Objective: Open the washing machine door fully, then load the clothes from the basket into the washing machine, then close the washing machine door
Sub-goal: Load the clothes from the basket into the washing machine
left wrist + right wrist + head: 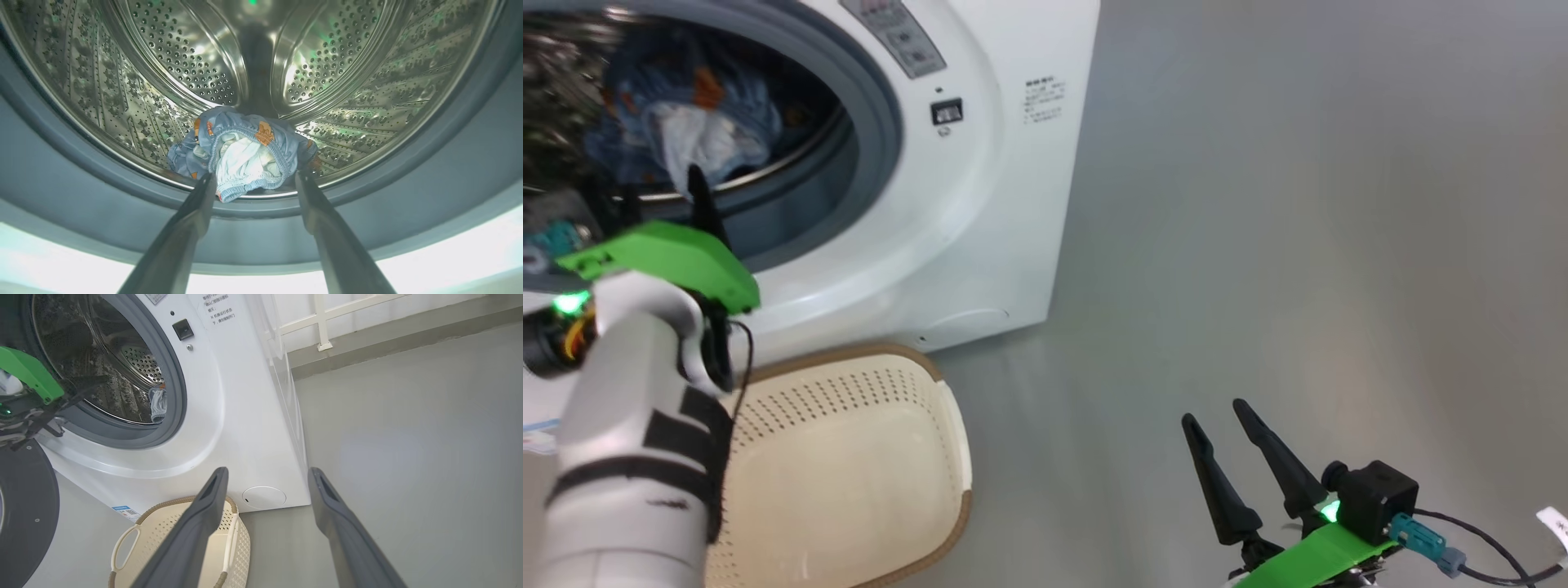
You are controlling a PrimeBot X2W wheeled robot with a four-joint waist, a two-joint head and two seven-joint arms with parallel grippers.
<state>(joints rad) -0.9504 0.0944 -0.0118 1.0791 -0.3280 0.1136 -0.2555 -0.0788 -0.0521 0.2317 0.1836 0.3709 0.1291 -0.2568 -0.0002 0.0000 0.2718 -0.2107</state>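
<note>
The washing machine (980, 204) stands with its round mouth uncovered. Its door (24, 510), black-rimmed, hangs swung out at the lower left of the right wrist view. The clothes (245, 151), light blue with orange figures and a white patch, lie at the front lip of the steel drum (196, 61). My left gripper (255, 175) is open at the drum mouth, fingers wide on either side of the bundle, not pinching it. From the head view the clothes (698, 122) show inside beyond my left gripper (645, 184). The cream basket (947, 408) sits on the floor below the machine. My right gripper (1214, 411) hangs open over the floor, holding nothing.
Grey floor (1298, 245) spreads to the right of the machine. A white railing (322, 322) and a low wall ledge run behind it. The grey rubber seal (61, 171) rings the drum mouth. A cable (1486, 547) trails from my right wrist.
</note>
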